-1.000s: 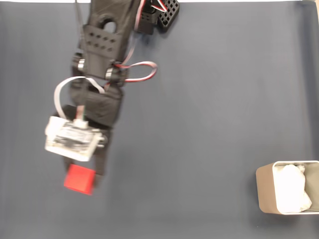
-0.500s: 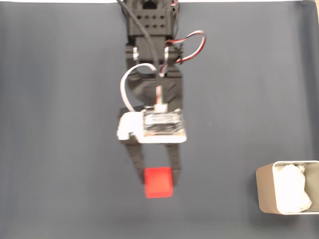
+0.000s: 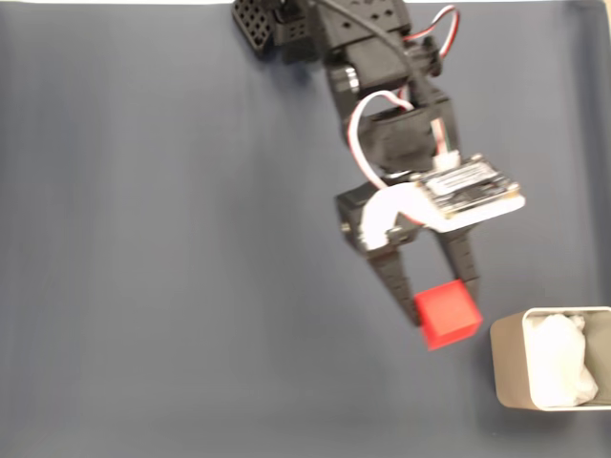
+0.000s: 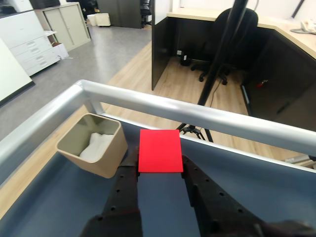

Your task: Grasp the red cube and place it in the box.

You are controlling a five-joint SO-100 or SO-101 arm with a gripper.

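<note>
The red cube [image 3: 448, 314] is clamped between the two black fingers of my gripper [image 3: 441, 307], held above the dark blue mat. In the wrist view the red cube [image 4: 159, 150] sits between the fingers of the gripper [image 4: 159, 165]. The beige box [image 3: 509, 372] stands at the fixed view's lower right edge, with white wrinkled padding [image 3: 558, 363] inside. The cube hangs just left of the box's upper-left corner. In the wrist view the box [image 4: 106, 158] lies to the left of the cube.
The dark blue mat [image 3: 172, 286] covers the table. A silver metal rail [image 4: 207, 116] runs along the table's edge in the wrist view, with an office floor, desks and a chair beyond it. The arm's black base [image 3: 315, 24] sits at the fixed view's top.
The arm has swung from the fixed view's left to the right, carrying the red cube from lower left to just beside the box. The box has stayed put.
</note>
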